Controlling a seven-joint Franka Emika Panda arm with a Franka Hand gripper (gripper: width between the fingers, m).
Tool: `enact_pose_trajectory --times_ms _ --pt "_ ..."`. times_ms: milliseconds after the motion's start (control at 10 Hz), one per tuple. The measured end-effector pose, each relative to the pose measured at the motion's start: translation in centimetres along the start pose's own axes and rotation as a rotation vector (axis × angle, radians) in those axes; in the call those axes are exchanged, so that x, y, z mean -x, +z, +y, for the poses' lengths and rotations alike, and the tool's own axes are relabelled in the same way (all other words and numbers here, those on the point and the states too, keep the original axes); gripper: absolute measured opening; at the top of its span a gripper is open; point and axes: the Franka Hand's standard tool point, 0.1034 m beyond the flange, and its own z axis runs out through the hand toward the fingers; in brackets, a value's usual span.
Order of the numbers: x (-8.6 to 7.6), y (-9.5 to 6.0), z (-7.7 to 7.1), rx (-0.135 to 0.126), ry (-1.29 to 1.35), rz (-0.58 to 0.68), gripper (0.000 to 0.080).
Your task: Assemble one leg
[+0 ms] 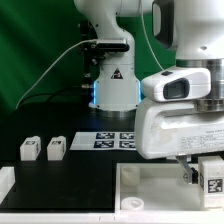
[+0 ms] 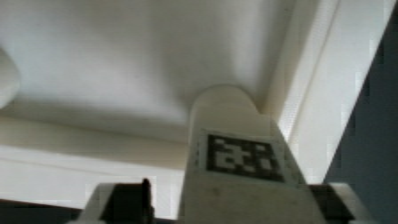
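Your gripper [image 2: 224, 196] stands open around the leg [image 2: 235, 150]; it looks light, rigid and slick, so grip it squarely

The leg [image 2: 237, 150] between your open fingers reads as smooth white plastic with a soft sheen, its black-and-white marker printed matt. The gripper [image 1: 203, 178] wears glossy white plastic casing; its fingers [image 2: 127, 200] look dark and matt. The tabletop [image 1: 150, 185] shows smooth white plastic, the table [image 1: 60, 175] a matt black surface. The two loose legs [image 1: 42, 148] look like the same white plastic.
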Motion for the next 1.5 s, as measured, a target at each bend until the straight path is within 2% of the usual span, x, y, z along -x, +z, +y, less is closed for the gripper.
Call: enact_pose_trajectory --times_ms 100,400,700,1100,1400,1500 --pt "0.00 0.00 -0.04 0.000 0.092 0.000 0.0289" --pt "-0.03 0.00 -0.18 -0.005 0.431 0.000 0.0290" --pt "-0.03 -0.03 -0.45 -0.018 0.995 -0.014 0.0290" --pt "-0.07 0.38 -0.92 -0.067 1.752 -0.065 0.0290" --pt "-0.04 0.42 -0.92 -0.069 1.752 -0.067 0.0291" --pt "-0.03 0.43 -0.92 -0.070 1.703 -0.065 0.0519"
